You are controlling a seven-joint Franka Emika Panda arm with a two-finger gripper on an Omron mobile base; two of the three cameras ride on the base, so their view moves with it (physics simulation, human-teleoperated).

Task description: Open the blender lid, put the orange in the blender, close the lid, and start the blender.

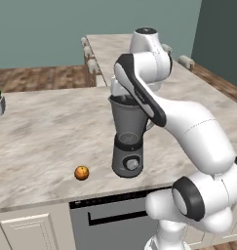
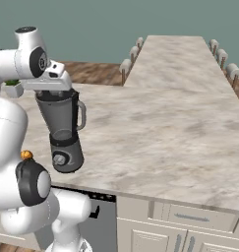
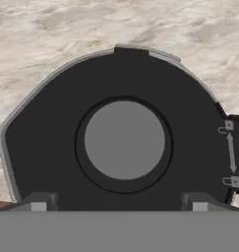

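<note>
Hovering just above the blender point(image 1: 128, 141), the open claw point(image 3: 119, 209) points straight down at the lid point(image 3: 52, 147), its tips spread to either side of the central knob point(image 3: 124, 140). Small lock marks joined by a double arrow sit at the lid's rim; no writing is readable. The lid sits on the jar. The orange point(image 1: 81, 172) lies on the marble counter point(image 1: 42, 141), left of the blender's base.

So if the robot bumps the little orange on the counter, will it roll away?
Probably. The orange looks round and smooth, and it sits loose on the flat marble counter with nothing beside it to stop it. It seems small, so likely light and easy to nudge.
</note>
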